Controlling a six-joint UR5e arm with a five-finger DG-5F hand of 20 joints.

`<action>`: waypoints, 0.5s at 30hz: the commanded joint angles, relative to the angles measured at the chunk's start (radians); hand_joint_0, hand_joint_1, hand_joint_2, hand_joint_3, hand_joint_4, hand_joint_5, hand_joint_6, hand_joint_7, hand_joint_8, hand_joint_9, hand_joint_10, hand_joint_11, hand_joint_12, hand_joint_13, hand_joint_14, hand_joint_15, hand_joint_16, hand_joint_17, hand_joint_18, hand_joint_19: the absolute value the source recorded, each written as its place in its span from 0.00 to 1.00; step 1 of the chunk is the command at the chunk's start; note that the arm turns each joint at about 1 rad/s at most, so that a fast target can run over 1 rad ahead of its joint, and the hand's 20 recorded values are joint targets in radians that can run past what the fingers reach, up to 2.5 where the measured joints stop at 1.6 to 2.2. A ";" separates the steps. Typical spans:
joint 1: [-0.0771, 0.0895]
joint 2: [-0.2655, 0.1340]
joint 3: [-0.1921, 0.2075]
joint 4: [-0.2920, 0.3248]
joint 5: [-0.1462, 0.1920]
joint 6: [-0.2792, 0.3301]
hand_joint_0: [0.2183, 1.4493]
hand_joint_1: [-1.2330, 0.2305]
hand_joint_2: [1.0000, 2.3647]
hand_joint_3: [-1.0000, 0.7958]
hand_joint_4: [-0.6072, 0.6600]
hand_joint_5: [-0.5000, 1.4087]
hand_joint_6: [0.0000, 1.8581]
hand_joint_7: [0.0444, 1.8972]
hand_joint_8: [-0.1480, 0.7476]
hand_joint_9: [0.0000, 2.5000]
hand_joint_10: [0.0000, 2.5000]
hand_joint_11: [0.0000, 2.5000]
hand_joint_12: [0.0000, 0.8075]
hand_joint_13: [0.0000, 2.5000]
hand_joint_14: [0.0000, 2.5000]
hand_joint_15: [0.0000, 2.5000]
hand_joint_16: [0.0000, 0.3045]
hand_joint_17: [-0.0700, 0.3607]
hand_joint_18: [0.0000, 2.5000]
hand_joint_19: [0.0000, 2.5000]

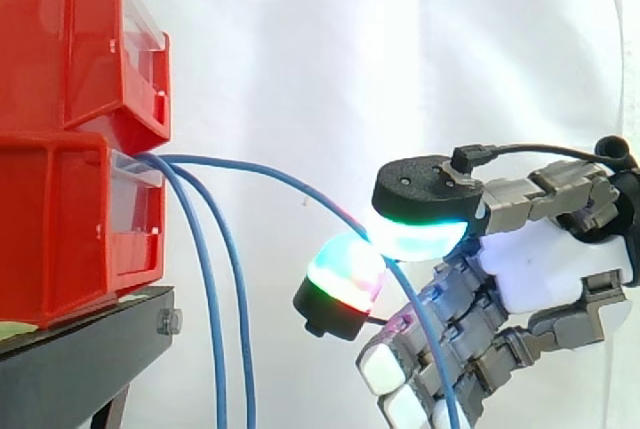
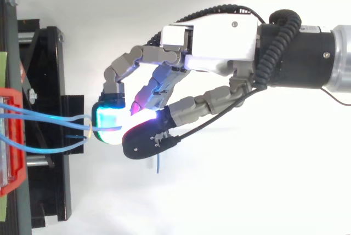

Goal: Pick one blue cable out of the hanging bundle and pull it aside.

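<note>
Three blue strands come out from the seam between the stacked red bins (image 1: 70, 69). One blue cable (image 1: 290, 181) stands apart from the rest, arcing out to the right, well clear of the bins. It runs in between two glowing pads (image 1: 420, 237) of the robot hand (image 1: 540, 269). The hand seems to pinch it there, one pad above and another below and to the left, though the glow washes out the exact contact. Past the pinch the cable drops down across the other fingers, which are curled in beneath.

The two other cables (image 1: 246, 369) hang down side by side, just beside the black stand (image 1: 80, 359) that carries the bins.

From above, the robot hand reaches in from the right, its lit pads meeting near the stand's outer edge. A white curtain (image 1: 400, 49) hangs behind everything.
</note>
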 commanded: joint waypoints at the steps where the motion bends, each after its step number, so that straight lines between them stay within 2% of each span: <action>1: -0.001 -0.001 0.000 0.000 0.000 0.000 0.20 0.29 0.32 0.52 0.36 0.26 0.46 0.57 0.47 0.39 0.00 0.09 0.43 0.36 0.01 0.16 0.22 0.51 0.33 0.17; 15: -0.001 0.001 0.000 0.000 0.000 0.000 0.20 0.29 0.32 0.52 0.36 0.26 0.46 0.57 0.47 0.39 0.00 0.09 0.43 0.36 0.01 0.16 0.22 0.51 0.33 0.17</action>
